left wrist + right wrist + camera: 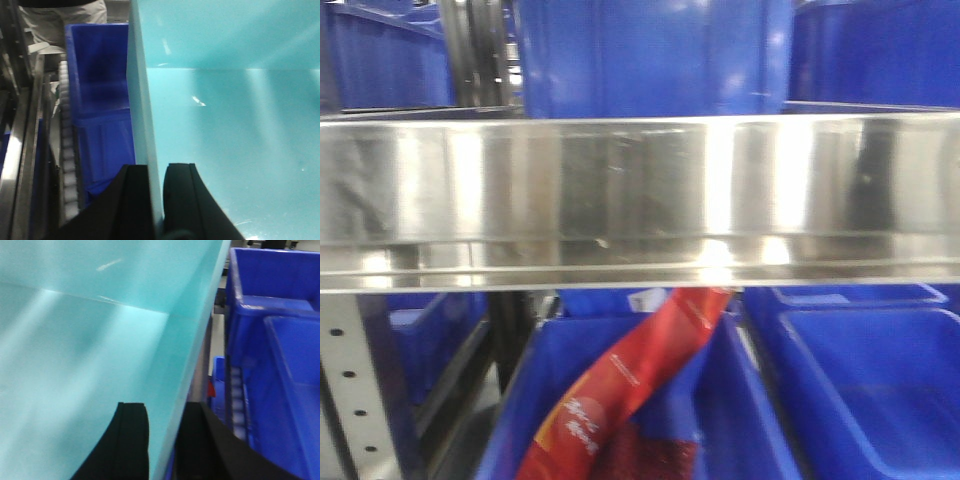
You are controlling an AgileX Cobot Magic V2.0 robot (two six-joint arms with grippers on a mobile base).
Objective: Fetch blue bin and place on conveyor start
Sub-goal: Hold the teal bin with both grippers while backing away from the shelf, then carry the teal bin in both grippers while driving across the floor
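Observation:
The blue bin (235, 125) is a pale turquoise tub that fills most of both wrist views; its inside floor and walls show. My left gripper (156, 167) is shut on the bin's left wall, one black finger (137, 200) outside and one inside. My right gripper (165, 407) is shut on the blue bin's (85, 340) right wall in the same way, one finger (130, 440) inside. The conveyor start is out of view. The front view shows neither the bin nor the grippers.
A shiny steel shelf rail (640, 190) spans the front view at close range. Royal-blue storage bins (880, 390) sit above and below it; one holds a red packet (630, 380). More royal-blue bins (100, 100) (280, 365) flank the tub, beside a roller track (67, 150). A person (65, 15) stands behind.

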